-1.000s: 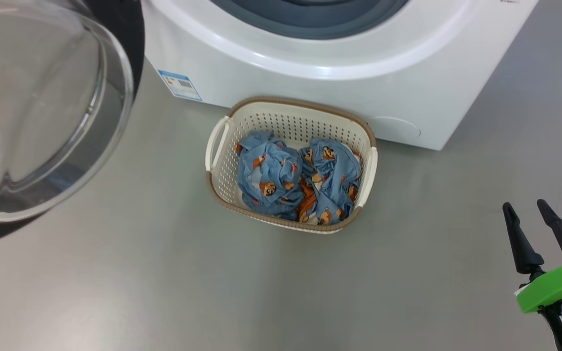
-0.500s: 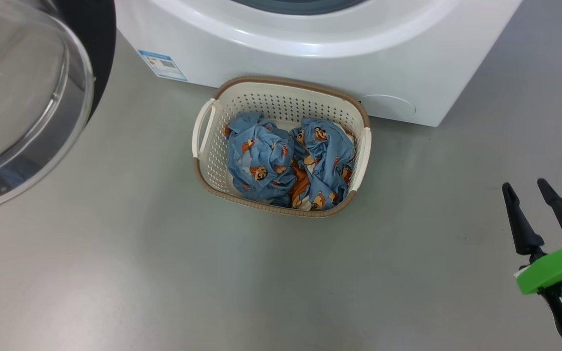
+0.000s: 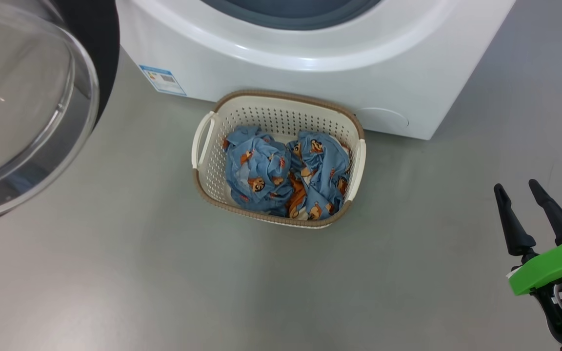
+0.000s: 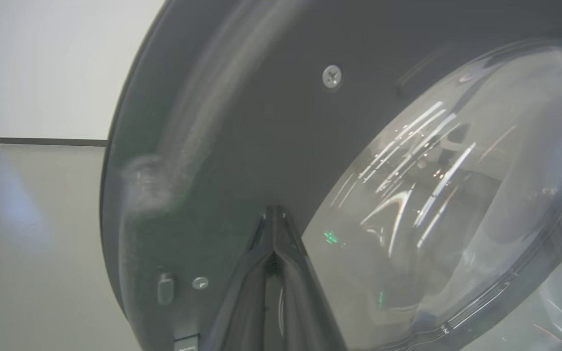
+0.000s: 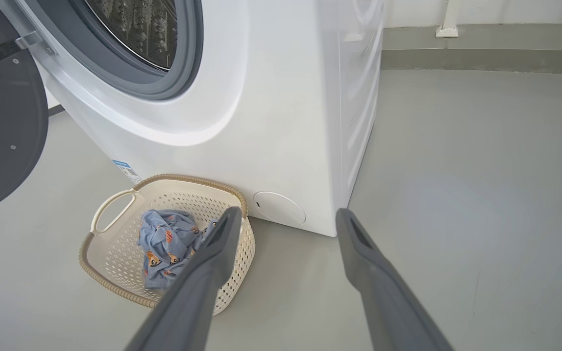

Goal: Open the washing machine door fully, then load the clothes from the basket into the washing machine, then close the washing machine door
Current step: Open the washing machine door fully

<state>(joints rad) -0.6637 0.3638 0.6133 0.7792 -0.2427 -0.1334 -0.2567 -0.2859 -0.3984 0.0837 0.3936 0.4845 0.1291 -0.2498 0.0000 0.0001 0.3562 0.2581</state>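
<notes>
Head view: the washing machine door (image 3: 32, 112) stands swung out left, clearing the washing machine (image 3: 310, 68) mouth. The basket (image 3: 281, 116) of clothes (image 3: 261, 170) sits just before it. The right end effector (image 3: 515, 185) hangs released and empty.

Left wrist view: the left end effector (image 4: 273, 214), clenched on nothing, points at the door's dark rim, perhaps touching it to push.

Right wrist view: the drum (image 5: 134, 29) lies exposed for loading.

No wording is legible. The washing machine (image 3: 310, 83) carries a small blue label (image 3: 162, 80) at ten o'clock in the head view, its print too small to read.

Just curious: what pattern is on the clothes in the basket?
The clothes are light blue with orange-brown cartoon animals; head view shows it best.
</notes>
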